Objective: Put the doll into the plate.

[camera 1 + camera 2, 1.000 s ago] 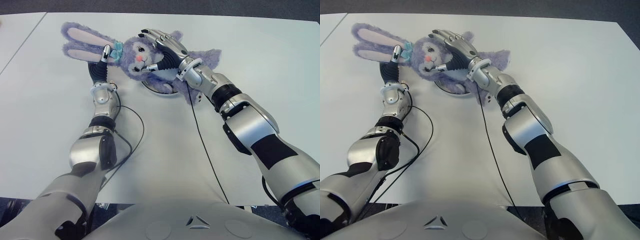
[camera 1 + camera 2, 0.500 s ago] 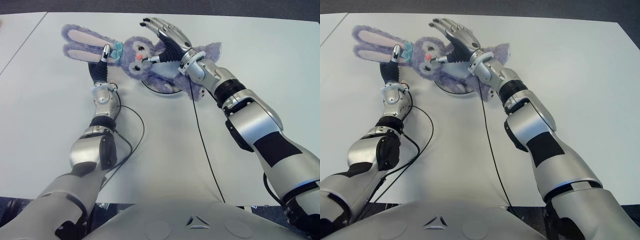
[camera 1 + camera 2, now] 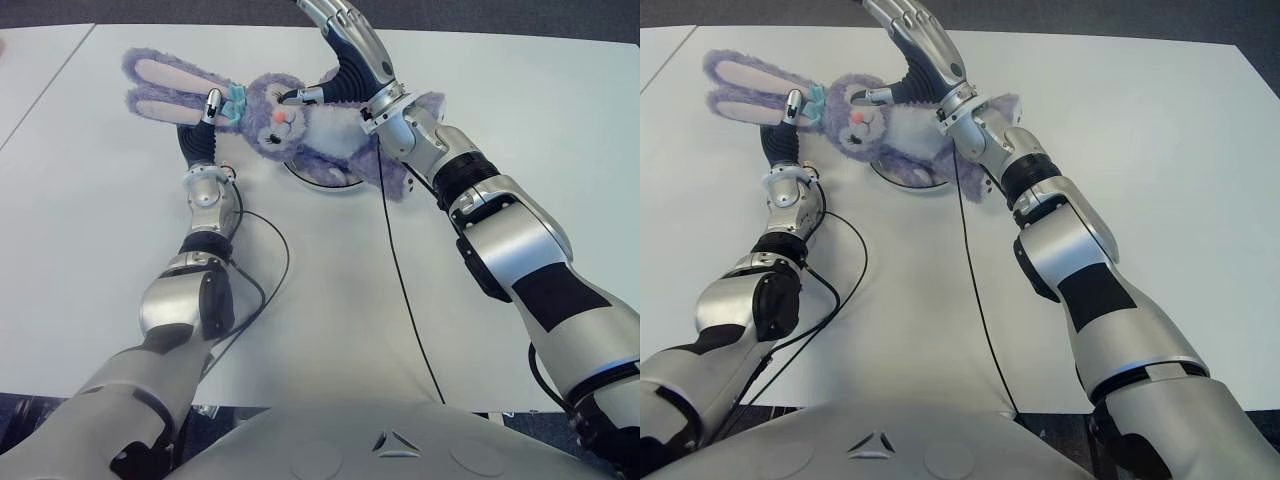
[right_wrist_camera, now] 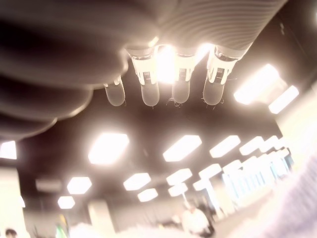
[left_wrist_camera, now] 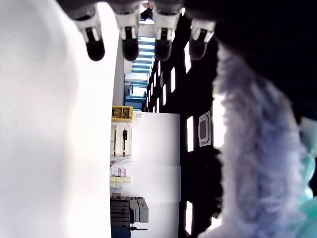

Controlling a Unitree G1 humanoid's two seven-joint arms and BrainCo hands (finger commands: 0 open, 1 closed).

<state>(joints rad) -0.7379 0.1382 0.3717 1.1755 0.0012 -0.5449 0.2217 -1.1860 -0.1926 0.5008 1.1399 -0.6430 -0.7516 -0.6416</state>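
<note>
Two eye views sit on the head, looking forward and down over the torso at the bench (image 3: 120,300); near edge at bottom, far edge at top. Both share the same scene: both arms, the doll (image 3: 300,125) and plate (image 3: 335,185) at the far middle; the right eye view shows it all shifted slightly left. Left wrist view is very close behind the left hand's fingers (image 5: 130,37), facing out along the bench surface toward the room, doll fur filling one side. Right wrist view is close under the right hand's fingers (image 4: 148,84), facing up at ceiling lights.
</note>
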